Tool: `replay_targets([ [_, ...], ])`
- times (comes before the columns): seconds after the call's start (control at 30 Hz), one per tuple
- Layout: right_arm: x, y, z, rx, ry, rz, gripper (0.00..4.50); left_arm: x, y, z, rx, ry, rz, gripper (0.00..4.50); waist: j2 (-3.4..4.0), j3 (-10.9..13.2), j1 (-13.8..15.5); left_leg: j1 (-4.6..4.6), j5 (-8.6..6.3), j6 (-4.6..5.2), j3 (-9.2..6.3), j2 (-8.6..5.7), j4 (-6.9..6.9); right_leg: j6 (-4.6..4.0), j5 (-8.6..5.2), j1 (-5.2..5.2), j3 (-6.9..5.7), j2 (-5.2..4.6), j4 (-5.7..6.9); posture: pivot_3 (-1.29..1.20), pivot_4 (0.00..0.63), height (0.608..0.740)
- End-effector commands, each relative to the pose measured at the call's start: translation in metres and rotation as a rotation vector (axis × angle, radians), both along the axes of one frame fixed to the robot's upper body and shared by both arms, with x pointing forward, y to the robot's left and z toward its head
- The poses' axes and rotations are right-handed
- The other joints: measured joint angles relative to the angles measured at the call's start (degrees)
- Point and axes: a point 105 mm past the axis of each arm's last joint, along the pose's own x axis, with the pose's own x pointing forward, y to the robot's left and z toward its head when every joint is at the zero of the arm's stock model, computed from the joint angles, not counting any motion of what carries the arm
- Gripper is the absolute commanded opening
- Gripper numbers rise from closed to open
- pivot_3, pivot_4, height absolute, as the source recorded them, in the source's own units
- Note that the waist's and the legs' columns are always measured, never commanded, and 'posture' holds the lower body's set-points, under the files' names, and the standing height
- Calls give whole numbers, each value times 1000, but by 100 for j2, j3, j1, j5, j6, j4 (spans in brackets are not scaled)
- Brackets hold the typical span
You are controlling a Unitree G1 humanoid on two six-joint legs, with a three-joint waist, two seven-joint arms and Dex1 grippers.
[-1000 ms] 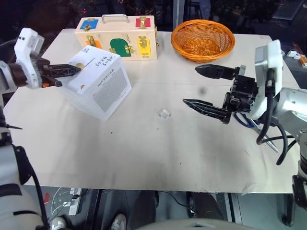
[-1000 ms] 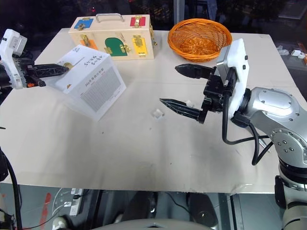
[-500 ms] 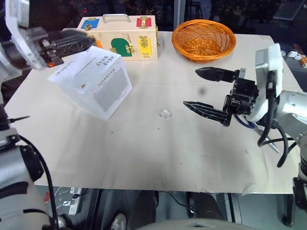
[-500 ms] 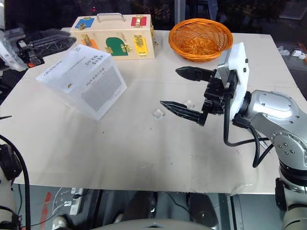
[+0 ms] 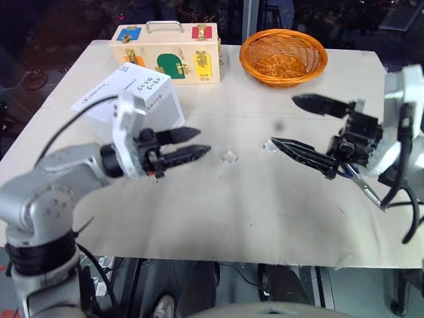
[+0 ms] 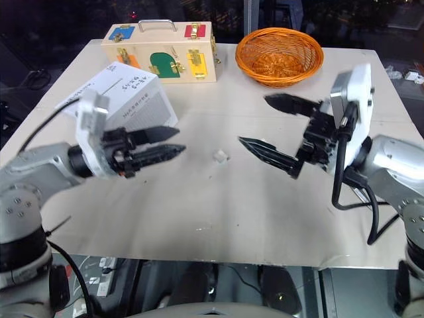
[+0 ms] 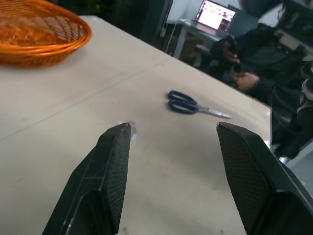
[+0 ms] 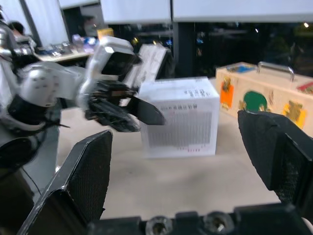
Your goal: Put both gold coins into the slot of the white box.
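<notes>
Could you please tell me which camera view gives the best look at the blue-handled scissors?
The left wrist view: the scissors lie whole and unblocked on the table past the fingertips. In the left eye view only a bit of them shows beneath the right gripper.

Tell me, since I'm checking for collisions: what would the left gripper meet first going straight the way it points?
Probably the right gripper, ahead of the left gripper; height is hard to judge, so it could pass below it.

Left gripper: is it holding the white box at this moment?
No. The left gripper hangs open and empty over the table, apart from the white box resting behind it.
</notes>
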Motion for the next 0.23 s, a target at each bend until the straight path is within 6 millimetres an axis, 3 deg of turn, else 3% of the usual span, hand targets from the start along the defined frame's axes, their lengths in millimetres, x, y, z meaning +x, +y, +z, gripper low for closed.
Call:
replay_targets([
  [0.03,-13,-29,-19,-52,4,-125,4500,-12,0,-12,42,-66,31,2835,-2,-1,36,-1,0,0,-1,-1,0,0,0,3,-2,0,-4,0,150,726],
  [0.23,-44,-83,-84,-250,145,-354,4500,-16,34,-49,77,16,149,2835,7,-7,106,21,-3,5,2,1,-19,0,0,22,0,6,-19,0,150,726],
])
